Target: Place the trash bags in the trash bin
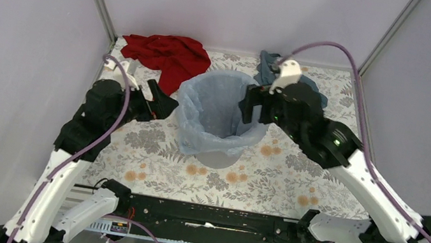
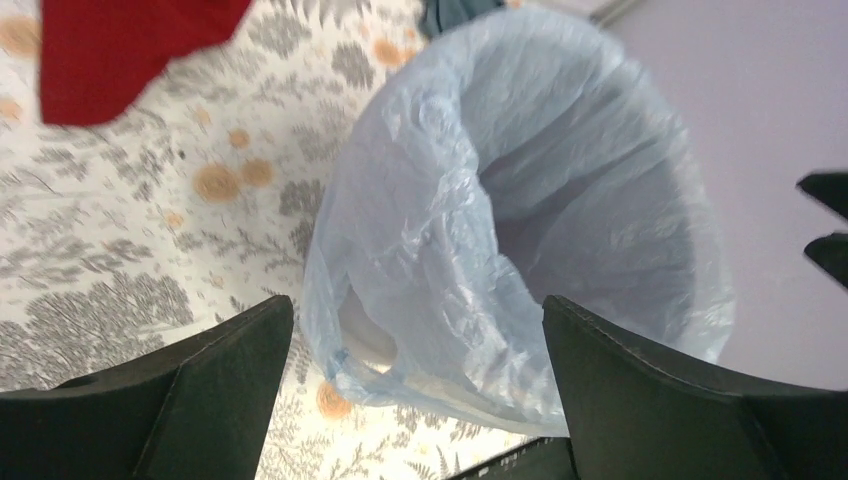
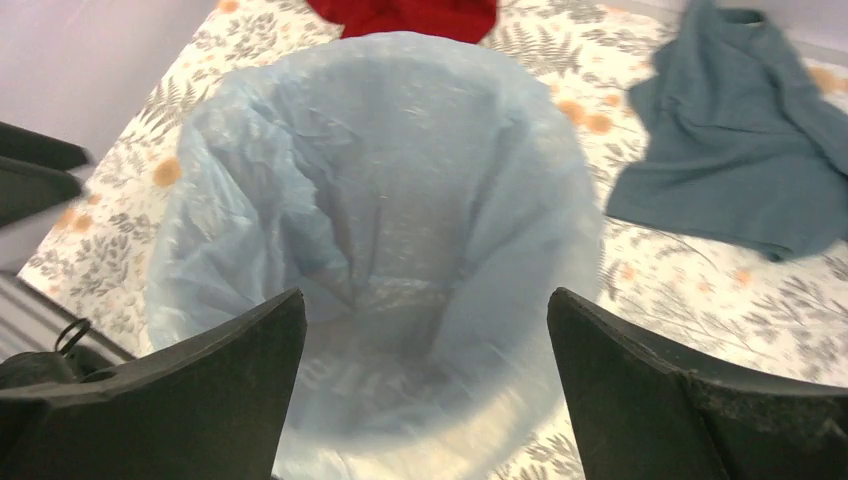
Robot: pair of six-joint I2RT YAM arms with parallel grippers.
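Observation:
The pale blue trash bag [image 1: 206, 104] lines the grey trash bin [image 1: 217, 158] at the table's middle, its film folded over the rim and hanging down the outside. It fills the left wrist view [image 2: 520, 220] and the right wrist view [image 3: 390, 200]. A bit of bare bin wall shows under the film's edge [image 2: 362, 335]. My left gripper [image 1: 161, 102] is open and empty, just left of the bin. My right gripper [image 1: 252, 106] is open and empty, at the bin's right rim, over the opening.
A red cloth [image 1: 168, 55] lies at the back left, also in the left wrist view [image 2: 120, 50]. A teal cloth [image 1: 267, 67] lies at the back right behind my right arm, clear in the right wrist view [image 3: 740, 150]. Grey walls enclose the floral tabletop [image 1: 270, 168].

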